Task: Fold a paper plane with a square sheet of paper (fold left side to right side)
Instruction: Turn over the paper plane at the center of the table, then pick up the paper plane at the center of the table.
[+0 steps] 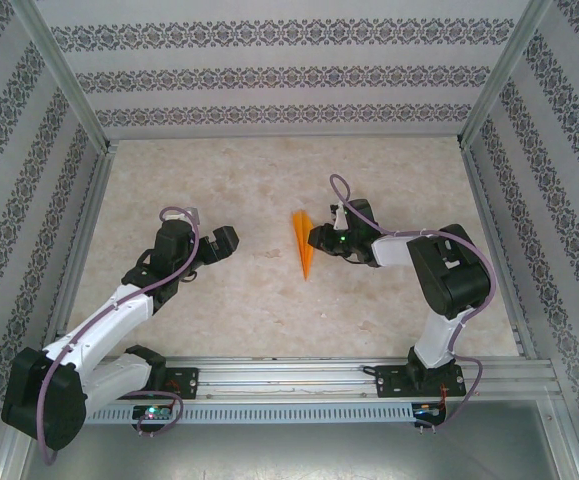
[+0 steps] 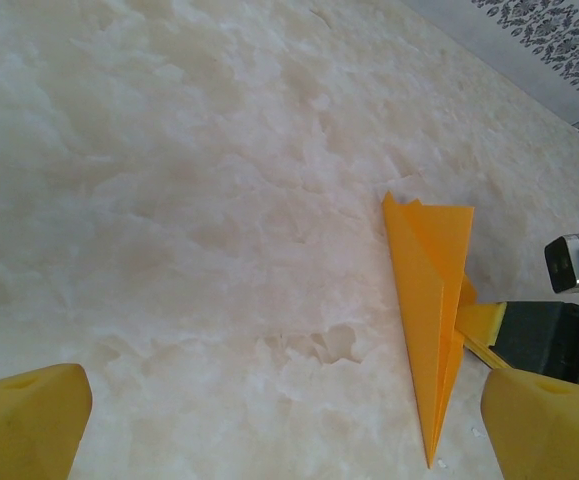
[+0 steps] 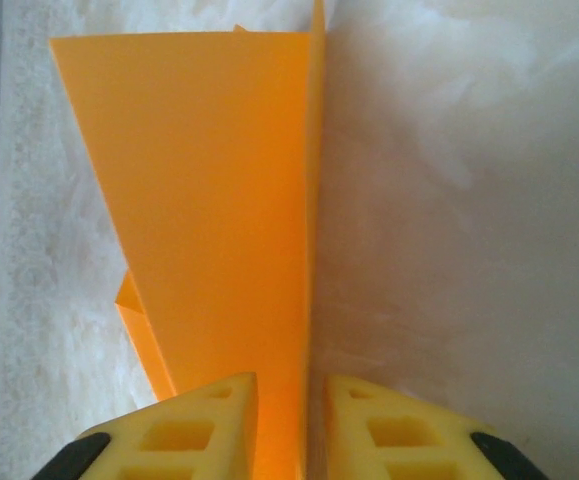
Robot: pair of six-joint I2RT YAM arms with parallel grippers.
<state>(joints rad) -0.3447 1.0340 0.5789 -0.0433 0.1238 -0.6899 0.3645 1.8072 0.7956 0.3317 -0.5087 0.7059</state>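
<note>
The orange paper plane (image 1: 304, 245) is a slim dart on the table's middle, point toward the near edge. In the left wrist view the plane (image 2: 429, 290) stands up on its folds, wide end far. My right gripper (image 1: 316, 238) is at the plane's right side. In the right wrist view its yellow fingers (image 3: 219, 420) stand slightly apart, open, with the plane's upright fold (image 3: 209, 180) in the gap between them (image 3: 292, 400). My left gripper (image 1: 231, 240) hovers left of the plane, wide open and empty (image 2: 289, 410).
The marble-patterned tabletop (image 1: 219, 180) is fenced by patterned walls (image 1: 269, 70) and metal rails. Both arm bases sit on the rail (image 1: 299, 378) at the near edge. The right gripper's yellow finger (image 2: 481, 322) shows beside the plane in the left wrist view.
</note>
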